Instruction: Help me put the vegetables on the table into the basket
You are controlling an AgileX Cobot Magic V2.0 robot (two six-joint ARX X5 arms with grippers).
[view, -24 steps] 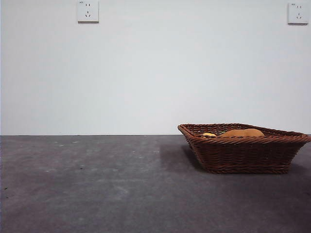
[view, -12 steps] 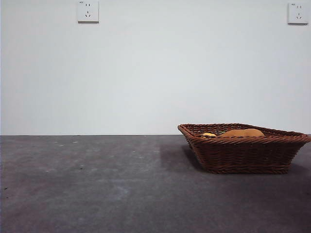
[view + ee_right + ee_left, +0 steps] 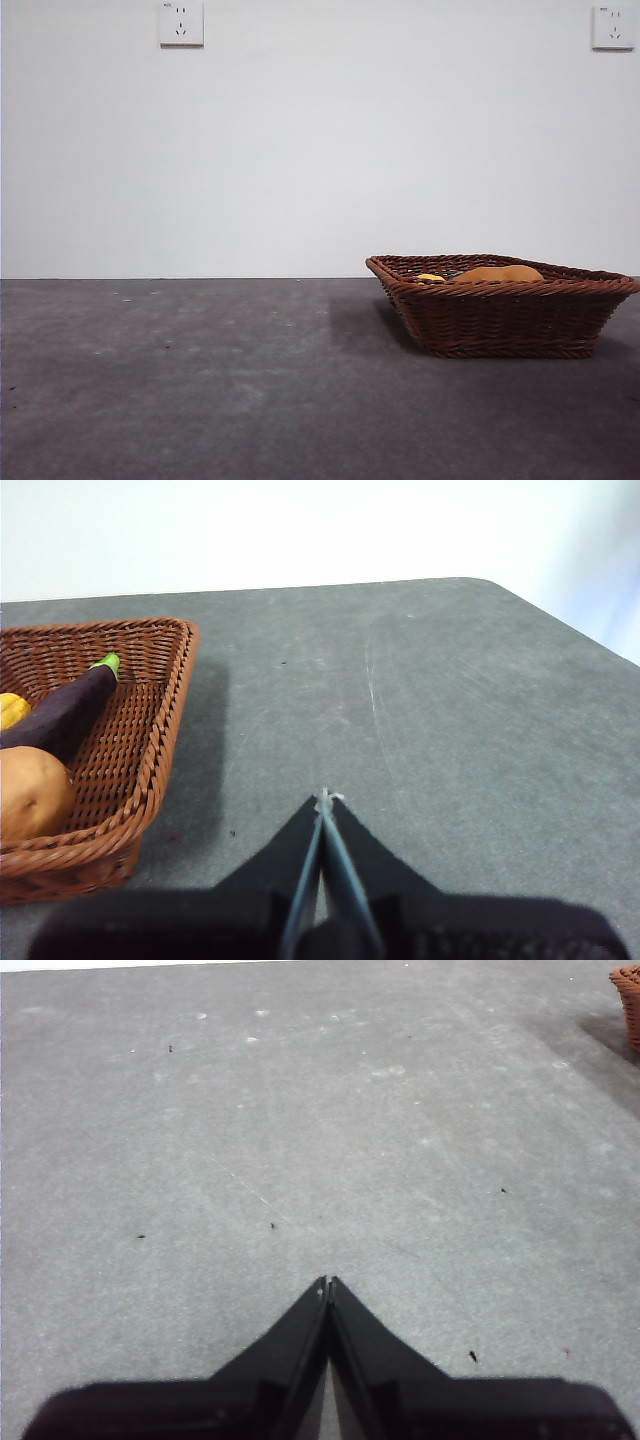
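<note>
All 3 vegetables sit inside the basket [image 3: 120, 740], and that tells the story here. In the right wrist view, at the left edge of the frame, the potato [image 3: 30, 792] lies low against the near wall, the dark purple eggplant [image 3: 65, 712] stretches diagonally above it with its green stem pointing to the upper corner of the weave, and a sliver of the yellow piece [image 3: 10, 710] peeks in beside the eggplant. The sloped wicker sides keep them pooled together on the floor of the basket, so nothing rolls out.

From the front, the basket stands at the right of the frame on the desk [image 3: 200, 380], and only the potato's back and a dot of yellow show above the braided rim. The eggplant is hidden from this angle.

The right pincer [image 3: 323, 802] hangs over bare desk just beside the basket, its jaws pressed together on nothing. The left pincer [image 3: 327, 1286] is closed and empty too, over open desk, with only a corner of the basket at the upper right of its frame, well apart.

I see no vegetable left on the desk in any view, so I judge the job finished; both arms look parked, clear of the basket, with nothing more to fetch.
</note>
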